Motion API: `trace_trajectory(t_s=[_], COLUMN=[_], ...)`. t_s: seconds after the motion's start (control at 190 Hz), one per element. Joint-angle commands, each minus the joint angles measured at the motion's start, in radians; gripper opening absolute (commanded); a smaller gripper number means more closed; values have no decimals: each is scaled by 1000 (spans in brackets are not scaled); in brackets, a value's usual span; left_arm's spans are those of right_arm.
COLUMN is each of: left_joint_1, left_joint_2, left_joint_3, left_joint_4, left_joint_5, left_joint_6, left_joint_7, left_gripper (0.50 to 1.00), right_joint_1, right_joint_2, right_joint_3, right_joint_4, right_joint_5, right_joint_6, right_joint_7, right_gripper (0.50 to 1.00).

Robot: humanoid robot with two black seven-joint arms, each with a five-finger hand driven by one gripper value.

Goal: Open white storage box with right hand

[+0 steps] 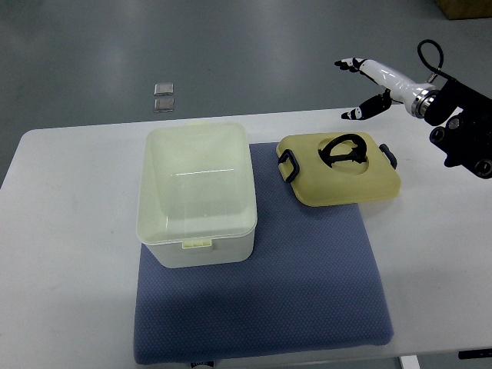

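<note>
The white storage box (pixel 197 196) stands open on the left part of a blue mat (pixel 307 284); its inside looks empty. Its pale yellow lid (pixel 340 171), with a black handle and black side clips, lies flat on the mat to the right of the box. My right hand (pixel 361 84) is raised above the table's far edge, up and to the right of the lid, apart from it. Its fingers are spread and hold nothing. The left arm does not show.
The white table (pixel 69 254) carries the mat. Two small metal squares (pixel 163 98) lie on the grey floor beyond the table's far edge. A brown box corner (pixel 469 8) shows at the top right.
</note>
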Motion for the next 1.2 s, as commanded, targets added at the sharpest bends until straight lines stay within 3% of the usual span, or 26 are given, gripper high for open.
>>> trace_trajectory(t_s=[0.0,0.184,0.446,1.197], left_joint_1=[0,0,0,0], left_joint_2=[0,0,0,0], left_joint_3=[0,0,0,0], left_joint_4=[0,0,0,0], left_joint_5=[0,-1,0,-1], left_joint_6=[0,0,0,0], left_joint_7=[0,0,0,0], left_gripper=[1000,1000,1000,1000], right_joint_1=[-8,-24,-39,-140], right_joint_2=[15,44,47,124], right_joint_3=[62,120,117,122], right_joint_4=[1,3,3,3], right_joint_5=[179,503,809,829], right_joint_6=[-14,-60,-59,-51], right_joint_7=[0,-3,-3,13], right_gripper=[899,917,919,921])
